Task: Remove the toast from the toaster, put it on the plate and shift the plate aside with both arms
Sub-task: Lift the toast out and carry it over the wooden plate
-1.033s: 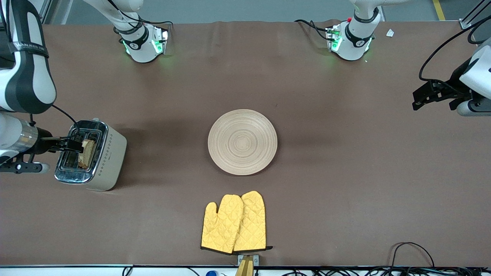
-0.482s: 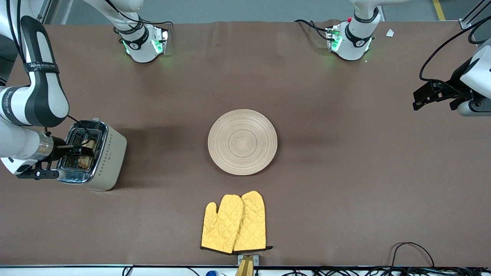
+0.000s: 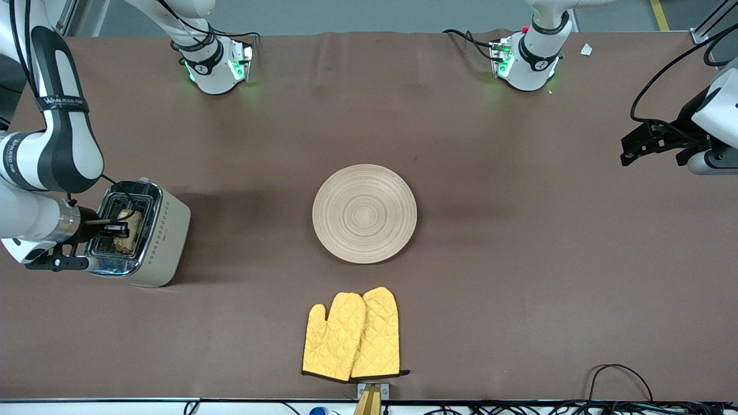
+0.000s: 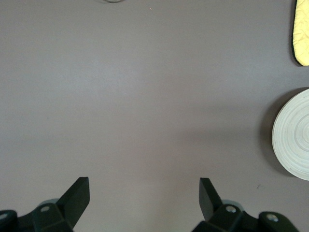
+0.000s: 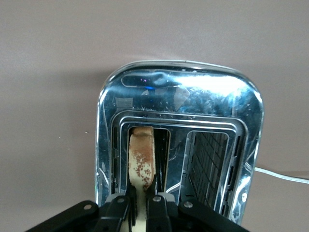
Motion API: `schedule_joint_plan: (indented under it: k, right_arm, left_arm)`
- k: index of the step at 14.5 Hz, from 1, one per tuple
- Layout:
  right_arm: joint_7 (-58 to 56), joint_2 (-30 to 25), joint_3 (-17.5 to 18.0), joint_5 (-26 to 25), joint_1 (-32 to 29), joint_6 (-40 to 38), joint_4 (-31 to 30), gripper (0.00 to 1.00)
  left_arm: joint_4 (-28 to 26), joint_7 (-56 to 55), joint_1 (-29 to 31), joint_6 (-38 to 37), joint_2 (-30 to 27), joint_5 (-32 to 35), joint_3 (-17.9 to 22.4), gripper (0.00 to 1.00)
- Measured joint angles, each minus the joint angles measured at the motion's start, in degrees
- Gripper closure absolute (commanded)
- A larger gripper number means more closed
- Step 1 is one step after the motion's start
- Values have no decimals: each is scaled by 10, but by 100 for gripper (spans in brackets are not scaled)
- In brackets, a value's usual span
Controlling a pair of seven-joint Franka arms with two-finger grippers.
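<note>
A: Nearest the front cam, what's there?

B: Yellow oven mitts (image 3: pixel 351 335), lying flat, untouched. Farther up, mid-table, the plate (image 3: pixel 364 214), bare, nothing on it yet.

A: And the toast?

B: In the toaster (image 3: pixel 138 233) at the right arm's end of the table, well apart from the plate. Toast (image 5: pixel 141 162) stands on edge in one slot, top crust poking above the chrome; other slot's empty.

A: Your grip?

B: My right gripper (image 5: pixel 141 205) is over that slot, fingers (image 5: pixel 157 207) pinched together on the slice's upper edge, one each side.

A: How'll it handle?

B: Light, stiff-ish but crumbly, I'd say. The crust is the toughest part, so that's the place to hold; squeeze too hard and it may crack. Thin too, so a straight pull up w/o tilting should keep it from catching on the slot wires.

A: Other arm?

B: My left gripper (image 4: pixel 144 194) waits over bare table at the left arm's end, fingers wide apart, holding nothing.
</note>
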Motion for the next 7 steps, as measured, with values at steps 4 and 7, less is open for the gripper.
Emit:
schedule_joint_plan:
  k: [4, 7]
  right_arm:
    - [-19, -17, 5, -2, 2, -83, 65, 100]
    - [-16, -42, 10, -2, 36, -156, 130, 100]
  left_arm:
    - [0, 0, 0, 0, 0, 0, 0, 0]
    - [0, 0, 0, 0, 0, 0, 0, 0]
